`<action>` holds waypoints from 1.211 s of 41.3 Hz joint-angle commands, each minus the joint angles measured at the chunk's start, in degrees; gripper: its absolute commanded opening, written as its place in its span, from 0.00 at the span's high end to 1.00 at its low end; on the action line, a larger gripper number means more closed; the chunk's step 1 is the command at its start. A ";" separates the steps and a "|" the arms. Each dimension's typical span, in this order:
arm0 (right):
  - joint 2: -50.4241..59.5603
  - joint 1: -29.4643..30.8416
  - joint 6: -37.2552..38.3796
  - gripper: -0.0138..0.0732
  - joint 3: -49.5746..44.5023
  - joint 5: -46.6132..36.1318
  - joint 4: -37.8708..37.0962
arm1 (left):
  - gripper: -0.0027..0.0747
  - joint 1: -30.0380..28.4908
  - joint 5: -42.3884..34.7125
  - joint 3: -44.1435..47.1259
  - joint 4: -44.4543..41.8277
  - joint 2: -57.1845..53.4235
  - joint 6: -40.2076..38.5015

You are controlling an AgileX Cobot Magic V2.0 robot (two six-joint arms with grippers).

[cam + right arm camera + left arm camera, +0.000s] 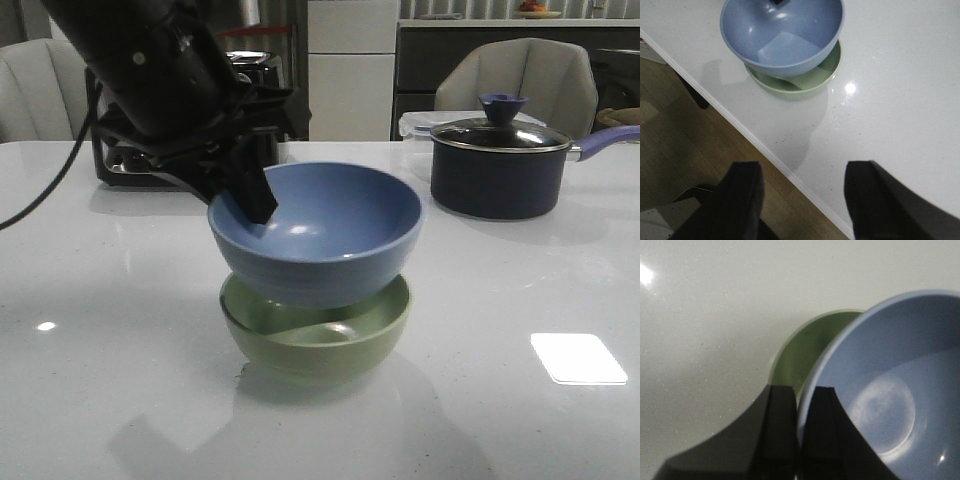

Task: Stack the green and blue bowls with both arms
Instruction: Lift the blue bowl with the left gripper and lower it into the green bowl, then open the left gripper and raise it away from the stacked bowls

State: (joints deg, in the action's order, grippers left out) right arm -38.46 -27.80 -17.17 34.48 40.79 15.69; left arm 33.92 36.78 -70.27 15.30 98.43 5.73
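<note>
The dusty blue bowl (320,230) is held tilted just above the pale green bowl (318,340), which stands on the white table. My left gripper (255,200) is shut on the blue bowl's left rim, one finger inside and one outside. In the left wrist view the fingers (782,410) pinch the blue bowl's (890,395) rim, with the green bowl (805,350) showing behind. My right gripper (802,172) is open and empty, held above the table's front edge, apart from the blue bowl (782,35) and green bowl (805,80). It does not show in the front view.
A dark saucepan (500,165) with a lid and purple handle stands at the back right. A black appliance (130,160) sits behind my left arm. Chairs stand beyond the table (520,420). The table's edge (790,177) and wooden floor show under the right gripper.
</note>
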 commanded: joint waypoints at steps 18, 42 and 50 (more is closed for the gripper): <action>0.26 -0.02 -0.32 0.29 1.59 -3.92 0.19 | 0.57 0.40 -5.81 -1.76 1.53 2.01 0.10; 0.26 -0.02 -0.32 0.29 1.59 -3.52 0.08 | 0.38 0.40 1.01 -1.88 -8.27 -12.98 0.10; 0.26 -0.02 -0.32 0.29 1.59 -3.52 -0.49 | 0.38 0.40 1.95 5.55 -11.98 -27.06 0.10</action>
State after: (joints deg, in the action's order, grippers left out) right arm -38.46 -27.80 -17.17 34.48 40.79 15.42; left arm 33.92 40.55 -66.25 4.72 78.97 5.73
